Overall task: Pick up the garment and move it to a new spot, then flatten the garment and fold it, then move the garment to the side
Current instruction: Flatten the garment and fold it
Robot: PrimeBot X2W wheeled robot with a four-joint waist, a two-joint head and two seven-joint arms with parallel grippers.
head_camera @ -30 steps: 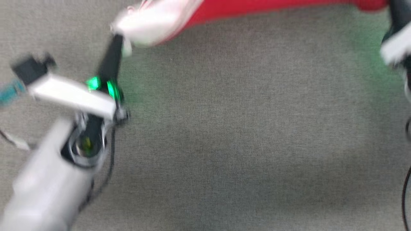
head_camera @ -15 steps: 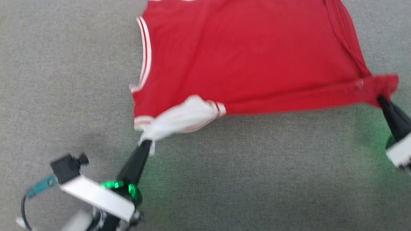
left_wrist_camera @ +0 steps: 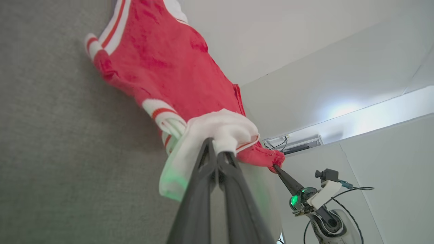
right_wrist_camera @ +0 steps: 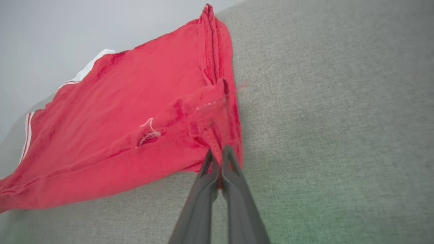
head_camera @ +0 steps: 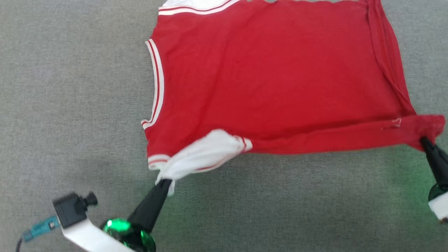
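The garment (head_camera: 273,77) is a red jersey with white striped trim, spread across the grey surface with its near edge lifted. My left gripper (head_camera: 164,182) is shut on the bunched white sleeve (head_camera: 203,154) at the near left corner; the left wrist view shows the same sleeve (left_wrist_camera: 220,130) pinched at the fingertips. My right gripper (head_camera: 424,140) is shut on the red near right corner, and the right wrist view shows its fingers (right_wrist_camera: 218,159) clamped on the red hem (right_wrist_camera: 210,128). The near edge hangs stretched between both grippers. No lettering is visible.
Grey fabric surface (head_camera: 70,105) extends left of and in front of the garment. The left wrist camera (head_camera: 70,206) with a teal plug sits at the lower left. A pale wall (left_wrist_camera: 305,51) stands behind in the left wrist view.
The grippers have drawn the garment towards me, so it now fills the upper frame. Both grippers keep their hold on the corners, with the near edge stretched between them.
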